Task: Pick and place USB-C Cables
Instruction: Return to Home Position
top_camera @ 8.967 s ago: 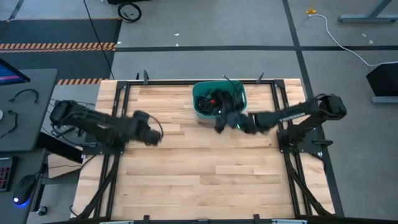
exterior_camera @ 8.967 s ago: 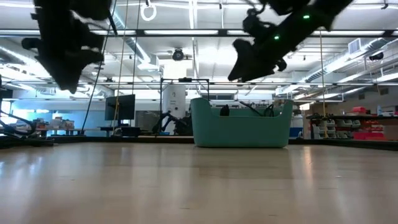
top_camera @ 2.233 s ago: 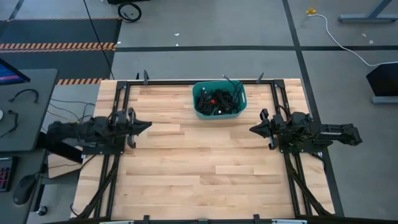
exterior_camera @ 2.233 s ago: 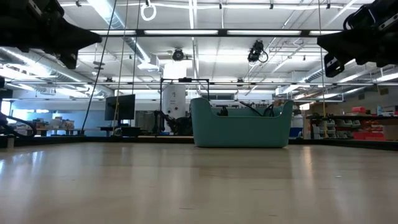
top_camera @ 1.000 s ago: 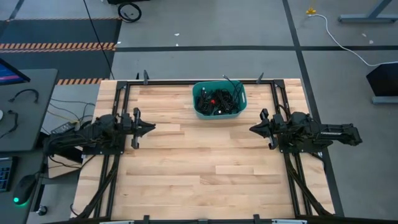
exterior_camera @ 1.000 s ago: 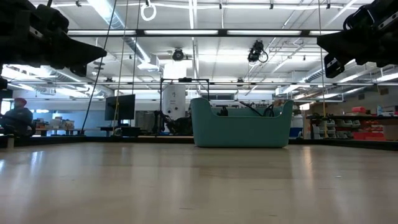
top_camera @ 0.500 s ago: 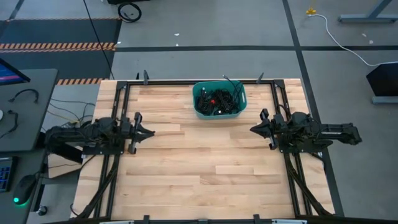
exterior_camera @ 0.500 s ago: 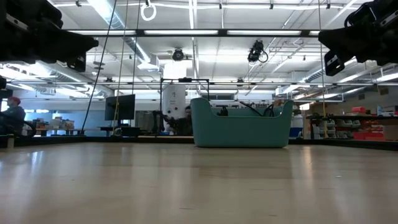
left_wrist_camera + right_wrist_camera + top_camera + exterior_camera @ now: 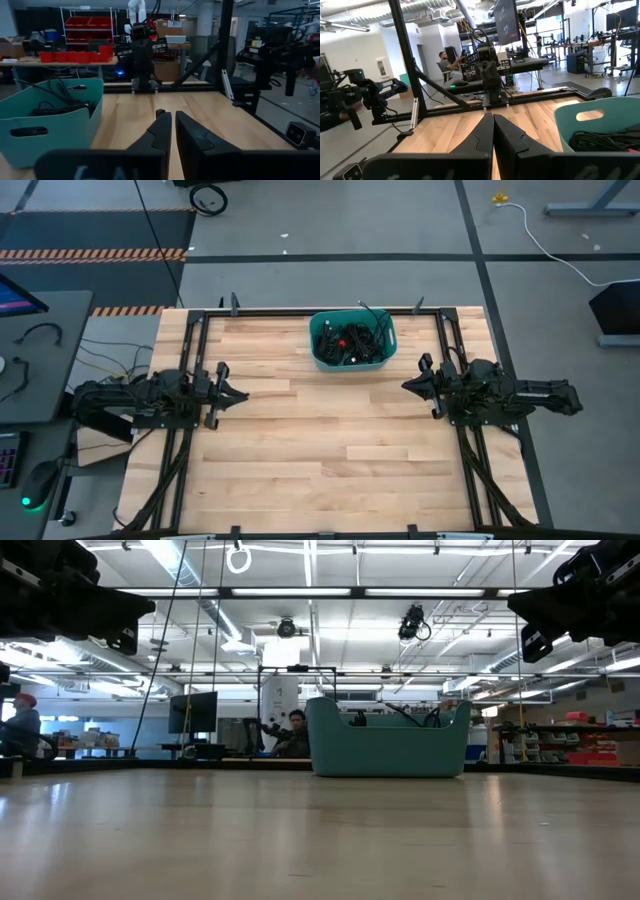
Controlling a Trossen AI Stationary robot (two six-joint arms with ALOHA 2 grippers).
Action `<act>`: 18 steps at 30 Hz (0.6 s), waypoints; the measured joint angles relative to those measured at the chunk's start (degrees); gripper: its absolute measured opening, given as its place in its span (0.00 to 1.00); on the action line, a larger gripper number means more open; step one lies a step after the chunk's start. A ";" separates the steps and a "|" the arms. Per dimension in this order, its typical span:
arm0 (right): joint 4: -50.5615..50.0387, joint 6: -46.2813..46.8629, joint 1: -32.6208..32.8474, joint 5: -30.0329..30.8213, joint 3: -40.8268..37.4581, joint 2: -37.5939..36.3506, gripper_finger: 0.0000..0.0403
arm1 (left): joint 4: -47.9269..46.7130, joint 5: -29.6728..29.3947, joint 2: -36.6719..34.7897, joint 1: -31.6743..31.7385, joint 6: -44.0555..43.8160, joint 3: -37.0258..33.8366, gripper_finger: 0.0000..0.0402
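The USB-C Cables (image 9: 348,340) lie as a tangle of thin black cords, one with a small red tie, inside the teal bin (image 9: 352,365) at the table's far middle. The left wrist view shows the bin (image 9: 50,125) with cords (image 9: 60,102) rising above its rim. My left gripper (image 9: 246,393) hovers over the table's left side, shut and holding nothing, pointing toward the right edge. My right gripper (image 9: 404,387) hovers over the right side, shut and holding nothing, pointing toward the left edge. Both hang well above the wood in the low view.
Black frame rails (image 9: 300,311) run along the table's far edge and down both sides. The wooden top (image 9: 320,450) between the grippers and the near edge is bare. A person (image 9: 293,735) sits in the room behind the bin; another (image 9: 20,725) sits far left.
My left gripper has shifted a little toward the table's near edge and tipped from pointing steeply downward to about level. My right gripper has pulled back from the bin toward the table's right side.
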 joint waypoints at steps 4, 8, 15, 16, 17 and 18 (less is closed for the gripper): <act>0.00 0.00 0.00 -0.02 0.00 0.00 0.03 | 0.00 0.00 0.00 0.00 0.02 0.00 0.10; -0.74 -5.63 -0.04 0.19 0.00 0.00 0.03 | 0.00 0.00 0.00 0.00 0.01 0.00 0.10; -5.21 -11.86 -0.05 0.42 0.00 0.04 0.03 | -0.02 -0.20 0.00 0.00 4.93 0.00 0.07; -6.04 -11.34 -0.04 0.41 0.00 0.05 0.03 | -0.02 -0.20 0.00 0.02 4.54 0.00 0.07; -6.35 -10.62 -0.05 0.42 0.00 0.07 0.03 | -0.02 -0.20 0.00 0.00 4.24 0.00 0.07; -6.15 -10.16 -0.06 0.42 0.00 0.07 0.03 | -0.02 -0.21 0.00 0.01 4.17 0.00 0.07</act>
